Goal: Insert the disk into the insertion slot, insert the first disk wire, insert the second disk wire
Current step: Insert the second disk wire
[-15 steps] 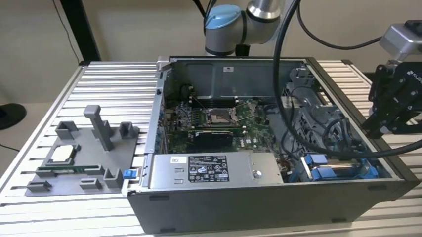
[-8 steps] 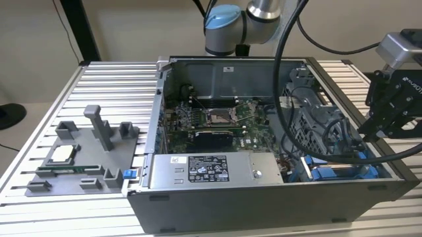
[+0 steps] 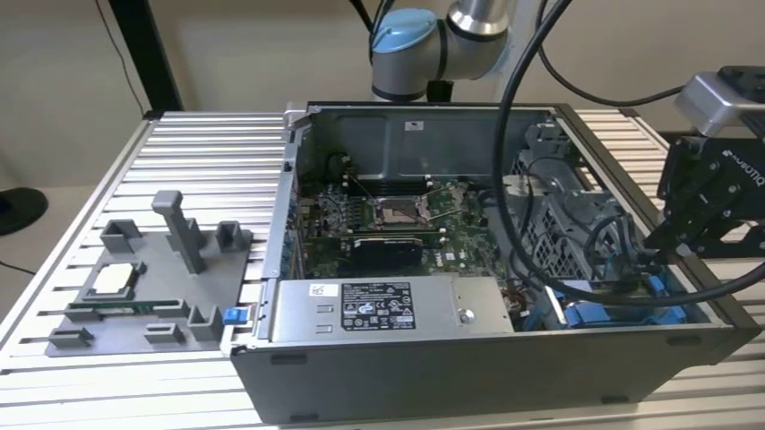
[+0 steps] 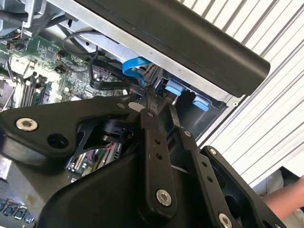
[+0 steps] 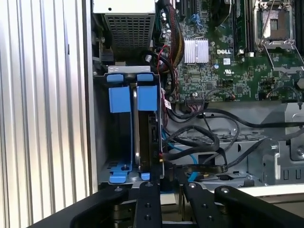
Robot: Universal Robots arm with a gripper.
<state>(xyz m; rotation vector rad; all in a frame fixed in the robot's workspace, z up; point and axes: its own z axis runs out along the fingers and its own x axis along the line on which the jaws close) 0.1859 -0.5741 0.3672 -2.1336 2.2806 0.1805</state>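
On the counter (image 3: 72, 206), at the exterior view's left, sits one grey parts tray (image 3: 143, 300); next the open computer case (image 3: 478, 376) with its labelled power-supply box (image 3: 371, 309); at the right the arm bends down so the gripper (image 3: 660, 251) dips into the case corner; fingers (image 4: 151, 142) drawn nearly together, what they pinch I cannot tell. The one disk (image 5: 142, 142) stands seated in the insertion slot (image 5: 105, 142) beneath two blue tabs (image 5: 118, 99); black cables (image 5: 209, 142) and one blue cable (image 5: 190, 168) crowd beside it.
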